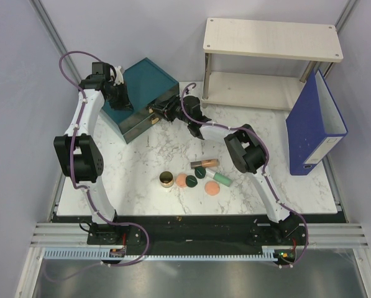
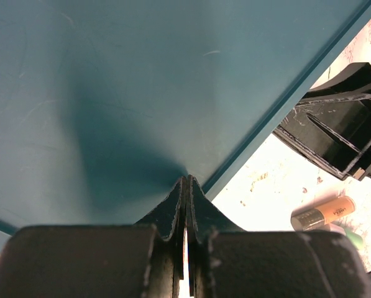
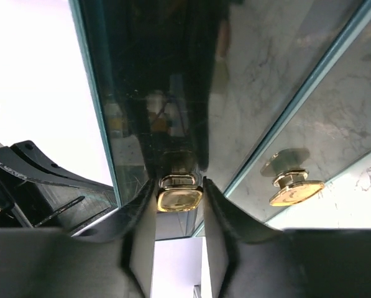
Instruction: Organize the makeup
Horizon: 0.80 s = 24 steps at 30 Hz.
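Observation:
The makeup lies mid-table: a gold-lidded jar, two peach-pink discs, two dark green compacts, a copper-tipped clear tube and a mint-green tube. My left gripper is shut and empty, its tips pressed on the teal drawer box's top. My right gripper is closing on the gold knob of a clear drawer at the box front. The copper-tipped tube also shows in the left wrist view.
A second gold knob sits on the neighbouring drawer. A two-tier beige shelf stands at the back right. A big blue binder stands upright at the right edge of the marble table.

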Motion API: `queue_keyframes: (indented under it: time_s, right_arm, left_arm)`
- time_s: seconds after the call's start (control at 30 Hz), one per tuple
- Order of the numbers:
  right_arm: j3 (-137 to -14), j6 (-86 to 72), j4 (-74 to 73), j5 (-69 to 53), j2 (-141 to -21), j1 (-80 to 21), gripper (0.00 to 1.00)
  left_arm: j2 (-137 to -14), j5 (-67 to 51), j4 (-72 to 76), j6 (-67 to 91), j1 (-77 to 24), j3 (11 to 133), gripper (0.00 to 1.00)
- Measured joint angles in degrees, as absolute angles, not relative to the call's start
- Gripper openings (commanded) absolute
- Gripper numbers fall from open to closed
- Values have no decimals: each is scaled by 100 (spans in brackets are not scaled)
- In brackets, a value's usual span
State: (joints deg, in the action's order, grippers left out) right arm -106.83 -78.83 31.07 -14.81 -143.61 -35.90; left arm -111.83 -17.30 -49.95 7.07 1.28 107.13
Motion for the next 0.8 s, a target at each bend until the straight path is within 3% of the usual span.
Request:
queue_keyframes:
  time_s: [0.03,0.1,0.43,0.8]
  right_arm:
    - [-10698,-7872,3068,-1490,-14361,-3590,8]
    - [-10713,-7900,3006,-1562,-14372,-3588,0]
    - [-10363,-7885,3371,-1546,-14282,-3581,0]
    - [-8595,-7769,3544,-1951,-13100,-3420,0]
  left_arm:
    - [-11190,-1734,-5002,707,128,10724,2]
    - [-11201,-1750,-5002,707,128,10733,2]
    - [-11301,-1826,-5054,718,143,10851,2]
    - [-11347,-1800,-5072,773,143,10884,2]
